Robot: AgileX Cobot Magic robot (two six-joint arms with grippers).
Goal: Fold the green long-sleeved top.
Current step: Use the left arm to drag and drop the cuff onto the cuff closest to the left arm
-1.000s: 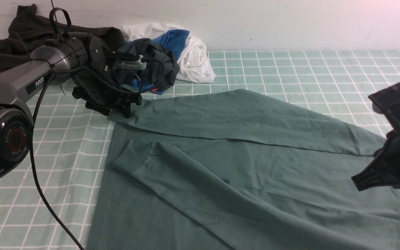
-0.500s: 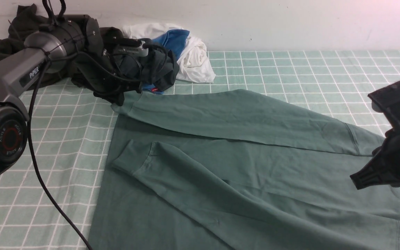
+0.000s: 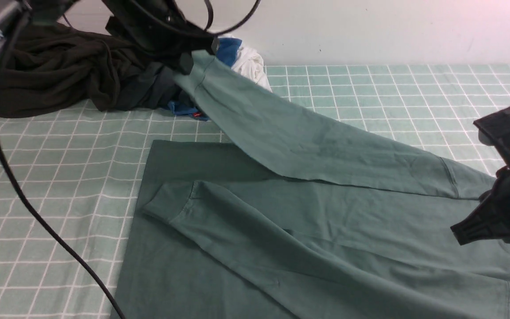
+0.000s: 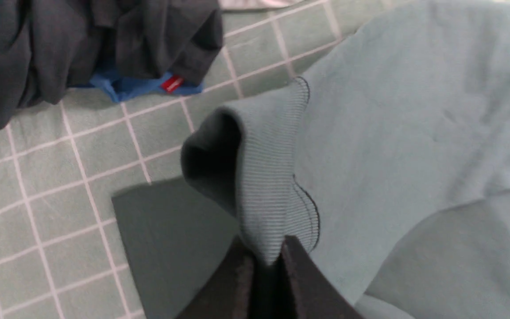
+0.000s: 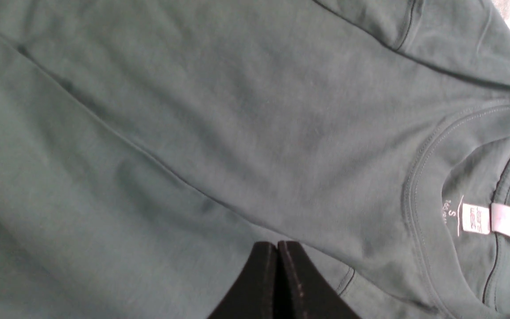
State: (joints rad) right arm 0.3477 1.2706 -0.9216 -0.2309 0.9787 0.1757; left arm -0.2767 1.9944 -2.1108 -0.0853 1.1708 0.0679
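The green long-sleeved top (image 3: 326, 221) lies spread over the middle and right of the table. My left gripper (image 3: 187, 61) is raised at the back left, shut on the ribbed cuff (image 4: 268, 177) of the far sleeve (image 3: 290, 137), which hangs slanting from it down to the shoulder. In the left wrist view the cuff's edge is pinched between the jaws of the left gripper (image 4: 267, 259). The near sleeve's cuff (image 3: 166, 204) rests flat on the body. My right gripper (image 3: 463, 232) hovers shut and empty over the chest, by the neck label (image 5: 481, 219); it shows as right gripper (image 5: 277, 244) in its own wrist view.
A blackish-brown garment (image 3: 51, 75), a dark green-black one (image 3: 157, 91), a blue cloth (image 3: 228, 46) and a white cloth (image 3: 250, 64) are heaped at the back left against the wall. A black cable (image 3: 38, 217) hangs across the checked table cover (image 3: 60, 177).
The left gripper has shut on the far sleeve's cuff and risen up and back, peeling that sleeve off the table. The right gripper has stayed put.
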